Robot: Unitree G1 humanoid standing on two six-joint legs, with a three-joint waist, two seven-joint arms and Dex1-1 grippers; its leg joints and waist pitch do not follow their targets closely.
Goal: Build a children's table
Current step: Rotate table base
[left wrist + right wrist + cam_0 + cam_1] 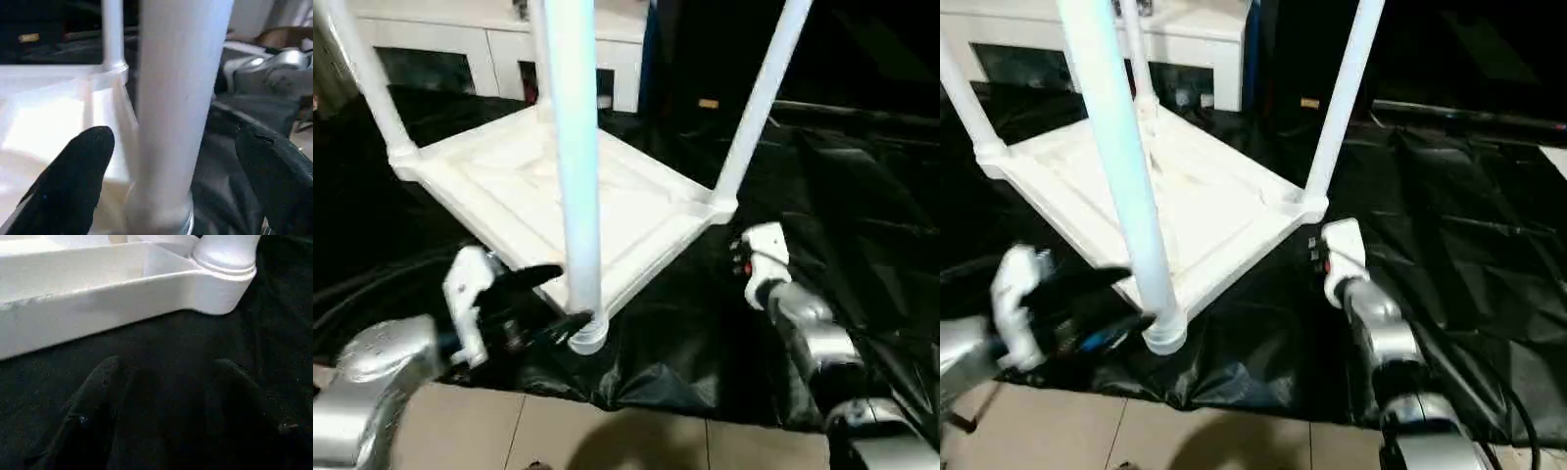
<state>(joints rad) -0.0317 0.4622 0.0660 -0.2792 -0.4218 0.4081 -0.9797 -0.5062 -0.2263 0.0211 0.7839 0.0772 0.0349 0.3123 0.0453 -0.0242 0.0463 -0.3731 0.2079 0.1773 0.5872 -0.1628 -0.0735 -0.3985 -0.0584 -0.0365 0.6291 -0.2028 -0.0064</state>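
Note:
The white children's table lies upside down on a black sheet, ribbed underside up. Legs stand in its corner sockets: the near leg, the right one, the left one and a far one. My left gripper is open, its black fingers on either side of the near leg's base without touching it. My right gripper is open and holds nothing. It hovers over the sheet just short of the table's right corner socket.
The black sheet covers the floor under the table and lies wrinkled at its near edge. Beige floor tiles show in front of it. A white cabinet stands behind the table.

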